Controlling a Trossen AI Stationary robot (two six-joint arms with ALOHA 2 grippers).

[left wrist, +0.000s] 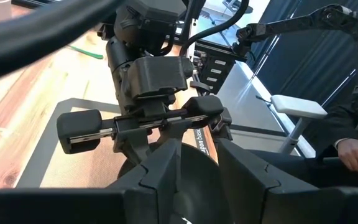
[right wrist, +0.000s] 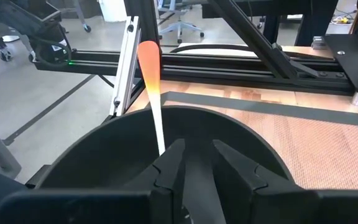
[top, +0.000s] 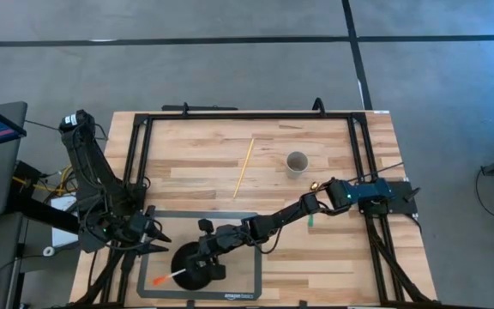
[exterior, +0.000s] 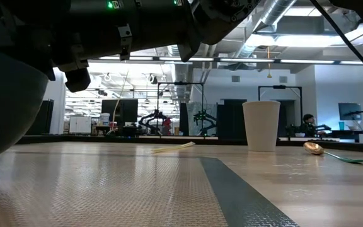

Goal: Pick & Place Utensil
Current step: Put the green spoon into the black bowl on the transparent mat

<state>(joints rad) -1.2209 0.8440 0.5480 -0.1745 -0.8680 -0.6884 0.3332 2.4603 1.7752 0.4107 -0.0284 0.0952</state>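
Observation:
The utensil [right wrist: 149, 68] is a thin white stick with an orange end [top: 156, 280]. It slants up and out past the rim of a black bowl [top: 189, 268] that stands on a grey mat [top: 243, 283]. My right gripper [top: 201, 257] reaches from the table's right side and hovers over the bowl, open above the stick's white end [right wrist: 194, 158]. My left gripper [top: 159, 242] waits open just left of the mat [left wrist: 199, 149]. My right gripper has nothing between the two open fingertips, coming from above and the right, slanting down into the bowl. The stick tilts up away from the fingers, its orange end beyond the bowl's rim. Whether it touches the rim is hidden.
A pair of chopsticks [top: 243, 167] lies mid-table, and a white cup [top: 297, 161] stands toward the far right. A spoon with a gold bowl and a green handle [exterior: 333, 154] lies right of the cup. A black frame [top: 141, 163] borders the tabletop.

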